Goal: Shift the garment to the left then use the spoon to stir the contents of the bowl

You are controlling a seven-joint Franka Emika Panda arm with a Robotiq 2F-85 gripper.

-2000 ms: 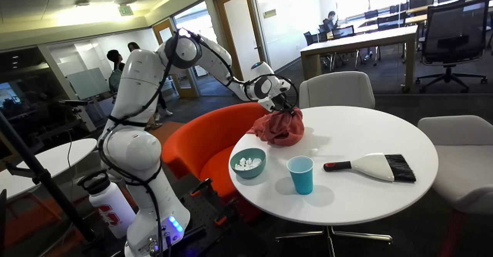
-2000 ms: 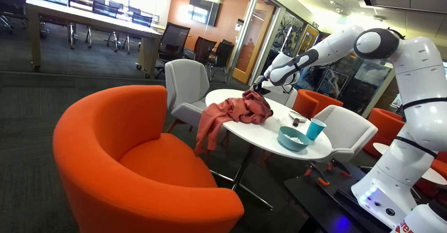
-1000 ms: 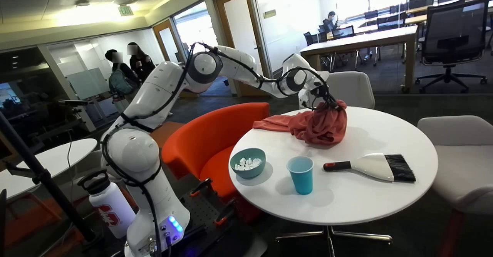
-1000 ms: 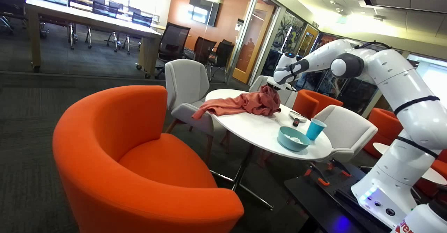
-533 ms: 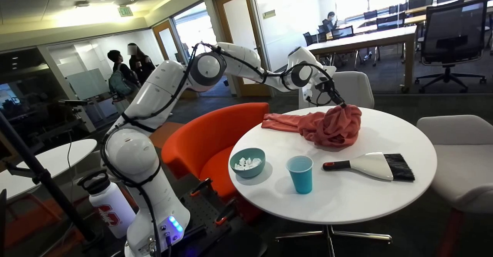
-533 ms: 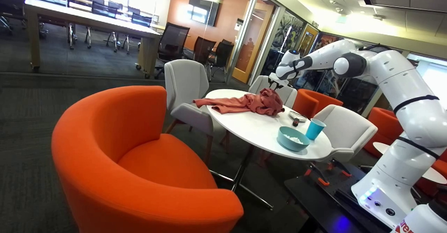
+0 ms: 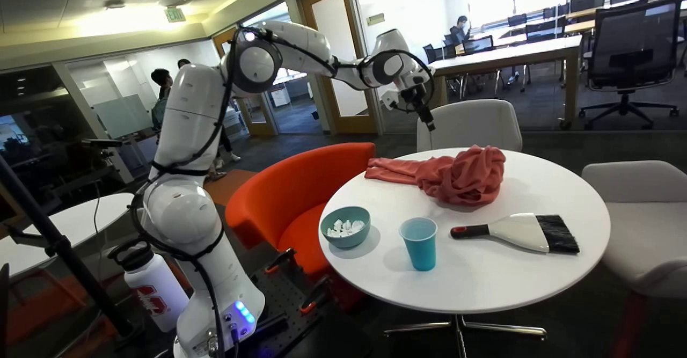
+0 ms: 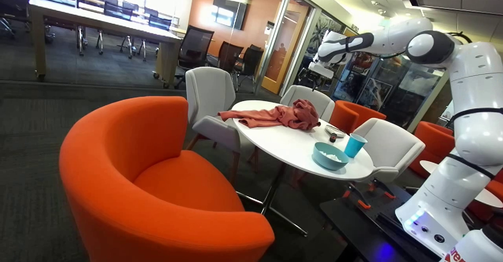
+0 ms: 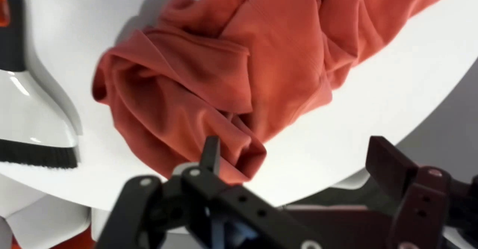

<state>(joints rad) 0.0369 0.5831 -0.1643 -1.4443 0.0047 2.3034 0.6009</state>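
Checking the gap first: my gripper (image 9: 295,155) has its fingers (image 9: 211,153) spread wide, nothing between them, and hangs in the air above the garment (image 9: 227,69), apart from it in both exterior views. Garment sits on the round white table (image 7: 483,285), bunched at one end, thin tail at the other. Relation that matters: in the wrist view it lies up-picture of the fingers, long axis slanting from the bunch at lower left to the tail at upper right; one finger overlaps the bunch there, while the gap itself looks onto the table and its edge. So if I want a grab, I'd slide over the bunch before dropping; pinching straight down would probably catch little or nothing. Whether it lies far enough left I can't say; my guess is that step's done or nearly. Stirring looks not yet begun: the bowl (image 7: 346,242) of white chunks (image 7: 344,228) stands well apart from both garment and gripper, cup (image 7: 420,246) near it, brush (image 7: 515,230) lying past the cup in an exterior view. No spoon I can make out anywhere; might be under the garment, so I'd check there next.
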